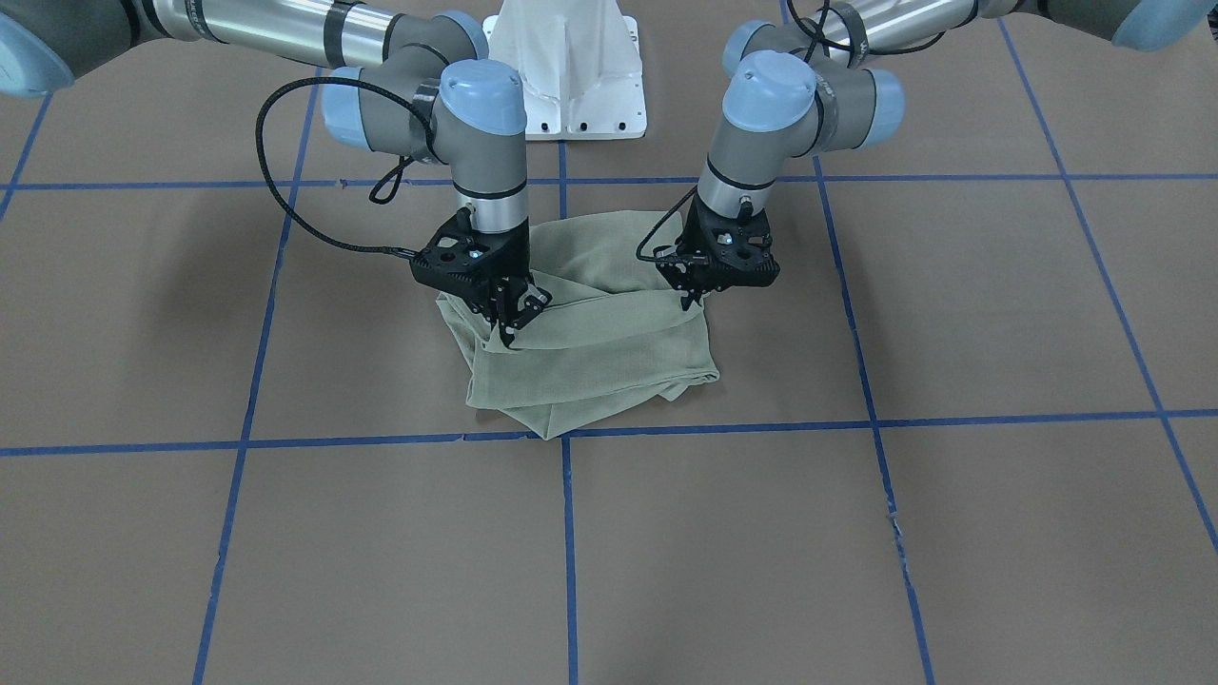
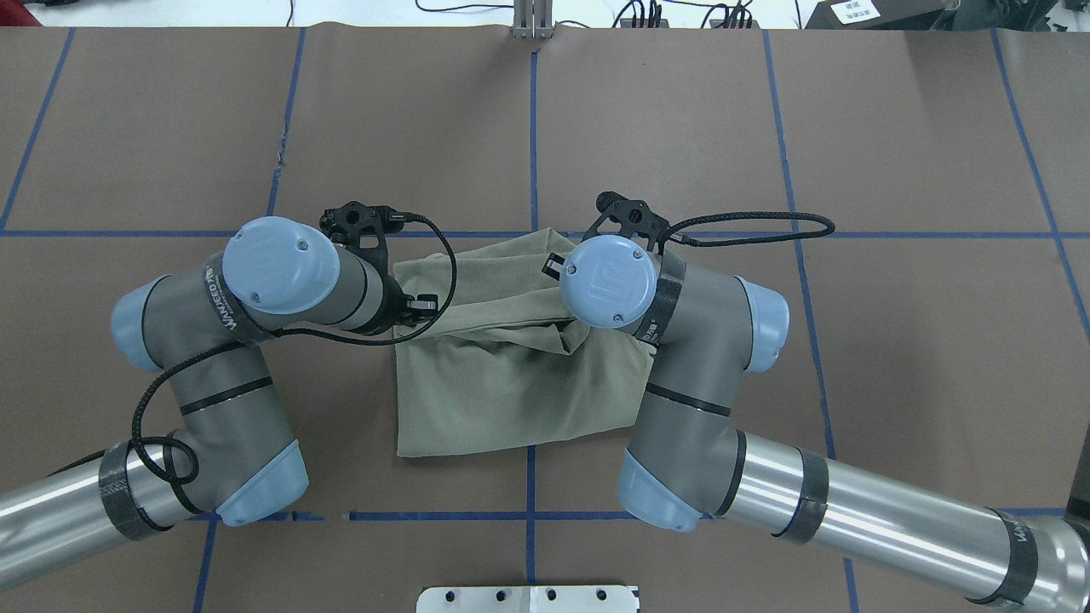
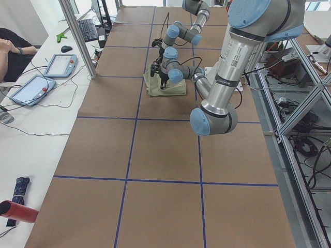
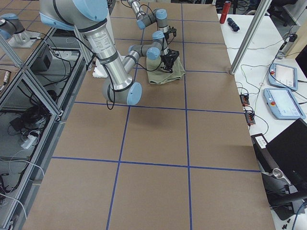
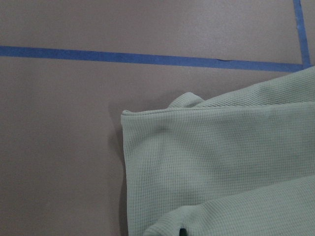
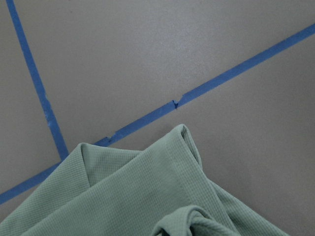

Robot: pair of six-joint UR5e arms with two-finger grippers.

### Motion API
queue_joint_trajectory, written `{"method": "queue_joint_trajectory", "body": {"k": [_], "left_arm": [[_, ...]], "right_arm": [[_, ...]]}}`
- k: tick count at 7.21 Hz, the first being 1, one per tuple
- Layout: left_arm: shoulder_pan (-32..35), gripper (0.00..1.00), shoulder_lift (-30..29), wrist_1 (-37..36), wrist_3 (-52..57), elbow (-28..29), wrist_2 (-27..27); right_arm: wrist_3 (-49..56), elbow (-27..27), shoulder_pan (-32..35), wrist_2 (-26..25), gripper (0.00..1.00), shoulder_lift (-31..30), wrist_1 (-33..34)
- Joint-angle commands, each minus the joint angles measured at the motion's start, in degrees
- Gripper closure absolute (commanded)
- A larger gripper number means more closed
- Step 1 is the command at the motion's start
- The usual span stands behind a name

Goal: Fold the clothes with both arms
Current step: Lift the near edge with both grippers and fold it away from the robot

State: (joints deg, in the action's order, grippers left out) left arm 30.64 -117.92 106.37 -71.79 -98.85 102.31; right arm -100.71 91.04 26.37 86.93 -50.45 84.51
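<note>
The sage-green knit shirt [image 1: 590,352] lies folded into a rough square at the table's middle, and shows in the overhead view [image 2: 494,383] too. A raised ridge of fabric runs across it between the two grippers. My right gripper [image 1: 509,331] points down with its fingers together on a fold at the shirt's edge. My left gripper [image 1: 687,303] is pinched on the fabric at the opposite edge. Both wrist views show the shirt [image 5: 221,162] [image 6: 123,196] and the taped table beside it; the fingers themselves are out of frame. In the overhead view the wrists partly hide both grippers.
Brown table cover with blue tape grid lines [image 1: 568,533]. The white pedestal base [image 1: 571,67] stands just behind the shirt. A side table with tablets [image 3: 59,64], a seated person [image 3: 13,49] and a red bottle [image 3: 18,212] runs along one long side.
</note>
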Motion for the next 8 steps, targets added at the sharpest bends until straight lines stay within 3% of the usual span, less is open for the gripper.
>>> {"method": "queue_joint_trajectory", "body": {"k": [1, 3, 4, 5, 6, 7, 8], "left_arm": [[1.9, 1.00, -0.4, -0.1, 3.0, 0.1, 0.3], [2.5, 1.00, -0.4, 0.0, 4.6, 0.6, 0.2], [2.4, 0.29, -0.4, 0.1, 4.6, 0.7, 0.2], [2.4, 0.00, -0.4, 0.1, 4.6, 0.5, 0.2], [3.1, 0.00, -0.4, 0.0, 5.8, 0.0, 0.4], [6.3, 0.00, -0.4, 0.1, 10.8, -0.1, 3.5], [10.1, 0.00, 0.1, 0.1, 16.3, -0.1, 9.3]], "right_arm": [[1.5, -0.2, 2.5, 2.9, 1.00, 0.3, 0.0], [2.3, -0.8, 2.9, 2.9, 1.00, 0.3, 0.0], [3.1, -1.8, 2.8, 3.2, 0.21, 0.3, 0.0], [5.5, -3.8, 2.6, 2.9, 0.00, 1.9, 0.0], [8.0, -3.7, 3.5, 5.1, 0.00, 3.4, 0.2], [8.4, -2.9, 5.0, 12.1, 0.00, 4.3, 0.6], [8.4, -0.4, 5.0, 13.1, 0.00, 4.0, 0.7]]}}
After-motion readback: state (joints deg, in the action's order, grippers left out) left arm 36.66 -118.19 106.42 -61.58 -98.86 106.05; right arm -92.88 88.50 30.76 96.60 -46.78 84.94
